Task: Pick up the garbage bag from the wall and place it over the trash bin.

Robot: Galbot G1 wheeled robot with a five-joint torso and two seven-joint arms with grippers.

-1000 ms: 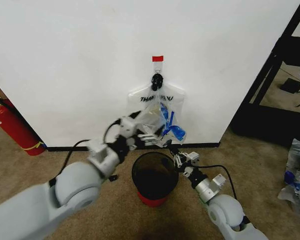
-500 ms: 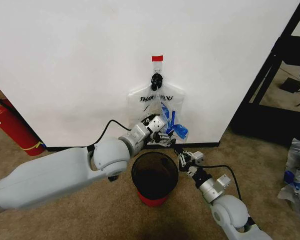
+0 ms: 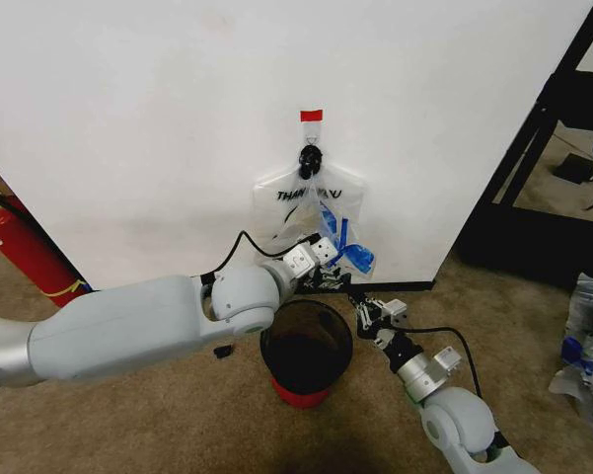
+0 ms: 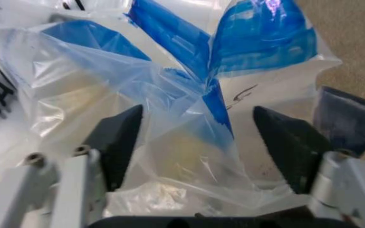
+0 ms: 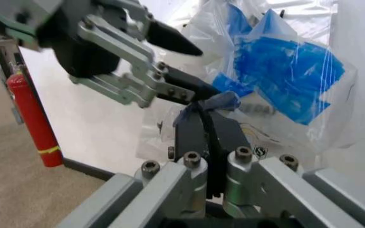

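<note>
Left gripper [image 4: 195, 142] jaws spread wide, straddling a fold of the garbage bag [image 3: 311, 212]; bag hangs from hook [image 3: 310, 156] on wall [image 3: 158, 118], "THANK YOU" partly legible. Right gripper [image 5: 209, 107] clamped on blue-taped handle, above trash bin [image 3: 306, 348].

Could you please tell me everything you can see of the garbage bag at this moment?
The garbage bag is thin, translucent, crinkled white plastic with black lettering and blue tape strips. It hangs flat against the white wall from a black hook under a red tape piece, above the trash bin. The left pincer stands open around a bunched fold of its lower part, fingers either side. The right pincer is shut on a blue-taped strip at its lower edge.
</note>
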